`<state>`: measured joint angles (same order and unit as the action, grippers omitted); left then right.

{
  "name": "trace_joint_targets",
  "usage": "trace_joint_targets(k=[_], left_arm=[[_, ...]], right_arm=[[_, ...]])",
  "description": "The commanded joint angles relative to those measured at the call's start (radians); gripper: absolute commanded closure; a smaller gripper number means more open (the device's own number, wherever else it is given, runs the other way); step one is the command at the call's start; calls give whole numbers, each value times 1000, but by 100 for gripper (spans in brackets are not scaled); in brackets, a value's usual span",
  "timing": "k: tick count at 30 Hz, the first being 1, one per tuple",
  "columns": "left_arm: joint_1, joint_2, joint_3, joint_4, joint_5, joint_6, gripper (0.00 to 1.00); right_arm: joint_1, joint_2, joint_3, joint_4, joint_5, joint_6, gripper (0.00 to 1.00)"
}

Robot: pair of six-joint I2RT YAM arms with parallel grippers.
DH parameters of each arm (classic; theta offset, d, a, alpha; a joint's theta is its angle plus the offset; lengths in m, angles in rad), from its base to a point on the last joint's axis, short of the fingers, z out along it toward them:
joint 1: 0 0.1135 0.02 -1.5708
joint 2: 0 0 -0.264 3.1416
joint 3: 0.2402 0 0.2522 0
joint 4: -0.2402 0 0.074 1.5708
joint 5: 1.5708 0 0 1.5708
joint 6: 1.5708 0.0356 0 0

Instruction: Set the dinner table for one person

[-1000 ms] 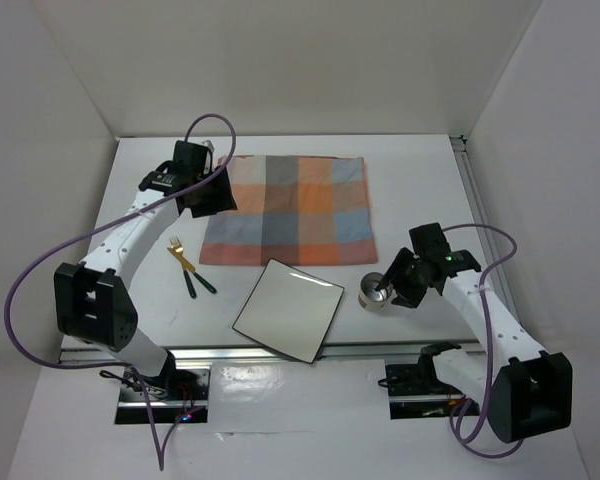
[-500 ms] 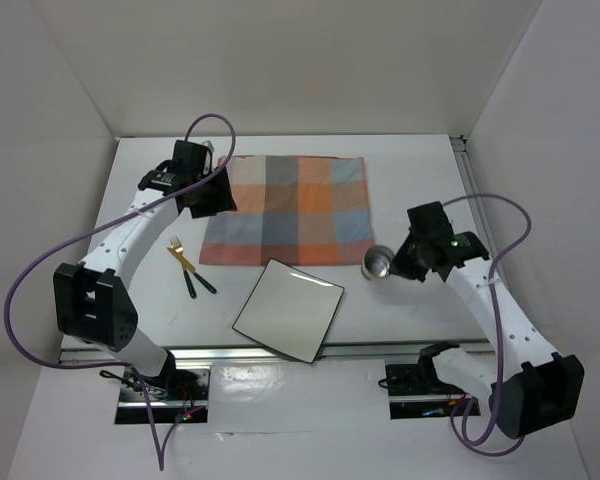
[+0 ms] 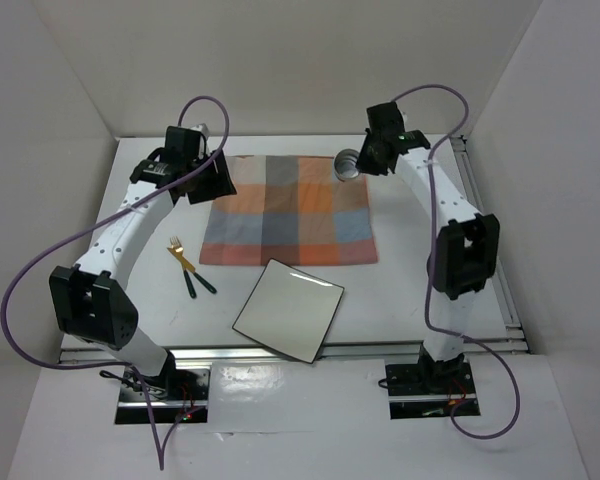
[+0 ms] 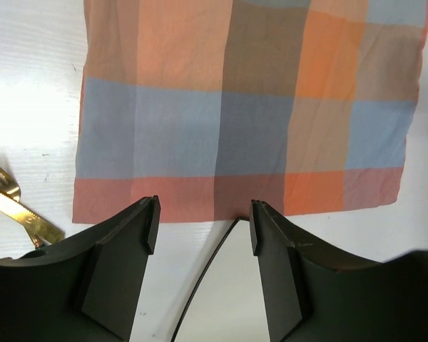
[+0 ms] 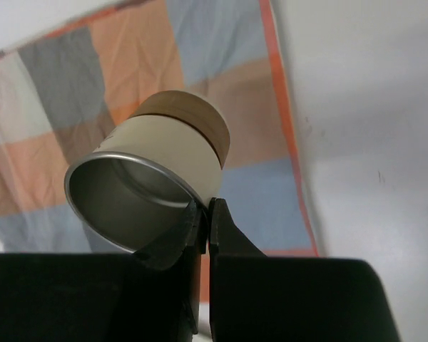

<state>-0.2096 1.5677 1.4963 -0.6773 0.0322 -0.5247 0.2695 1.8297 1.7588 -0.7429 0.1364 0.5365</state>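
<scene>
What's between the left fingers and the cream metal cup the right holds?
Only the orange-and-blue-grey checked cloth's far strip separates left fingers from that cup; top external view.

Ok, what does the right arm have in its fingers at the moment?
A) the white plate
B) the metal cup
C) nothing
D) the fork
B: the right wrist view shows the fingers pinched on the rim of the cup, held tilted over the cloth, while the fork and plate lie apart from that arm.
</scene>
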Motion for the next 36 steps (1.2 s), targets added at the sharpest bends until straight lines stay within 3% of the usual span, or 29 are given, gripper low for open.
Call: trace_joint_targets(k=[1, 12, 28, 30, 33, 36], left_arm=[[10, 11, 74, 10, 8, 8, 30], [10, 9, 64, -10, 52, 26, 29], [10, 0, 44, -10, 80, 35, 27], [10, 0, 35, -10, 80, 44, 27], [10, 0, 35, -21, 58, 45, 27], [10, -11, 35, -30, 20, 54, 27]], right_arm=[[7, 139, 198, 68, 37, -61, 100], [-42, 470, 520, 28, -26, -52, 100], [-72, 563, 479, 30, -40, -43, 100], [-72, 574, 488, 30, -50, -43, 85], [-72, 597, 501, 40, -41, -55, 52], [-72, 606, 522, 40, -72, -55, 28]])
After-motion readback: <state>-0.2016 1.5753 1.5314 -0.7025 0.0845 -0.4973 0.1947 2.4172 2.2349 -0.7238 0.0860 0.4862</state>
